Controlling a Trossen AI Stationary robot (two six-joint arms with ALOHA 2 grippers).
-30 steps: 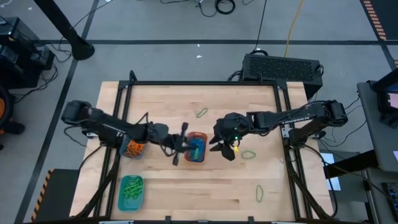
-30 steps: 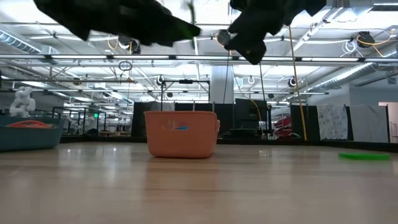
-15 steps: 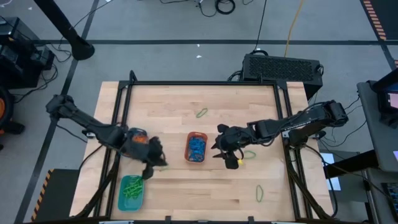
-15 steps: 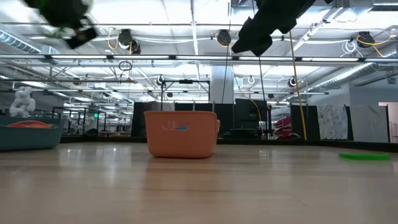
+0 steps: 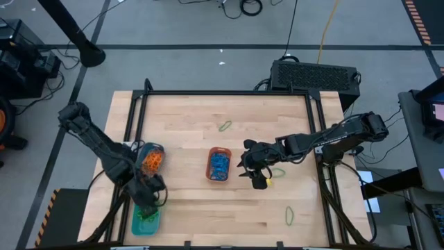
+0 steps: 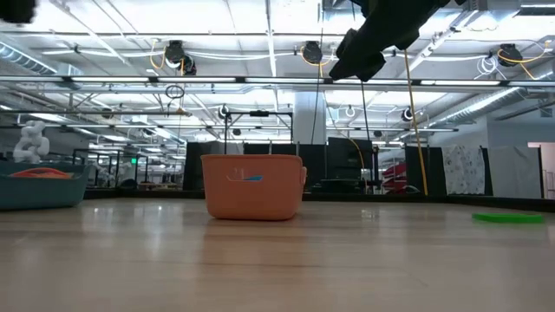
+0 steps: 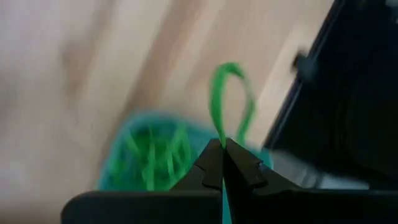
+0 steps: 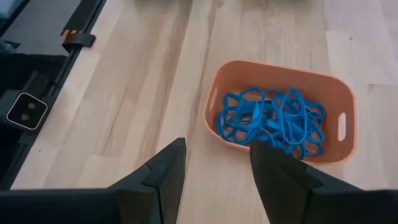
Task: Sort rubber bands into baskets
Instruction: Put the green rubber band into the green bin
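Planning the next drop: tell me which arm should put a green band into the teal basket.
Left. The left gripper is shut on a green rubber band and hovers right over the teal basket, already holding green bands. The right gripper is open, empty, beside the orange basket.
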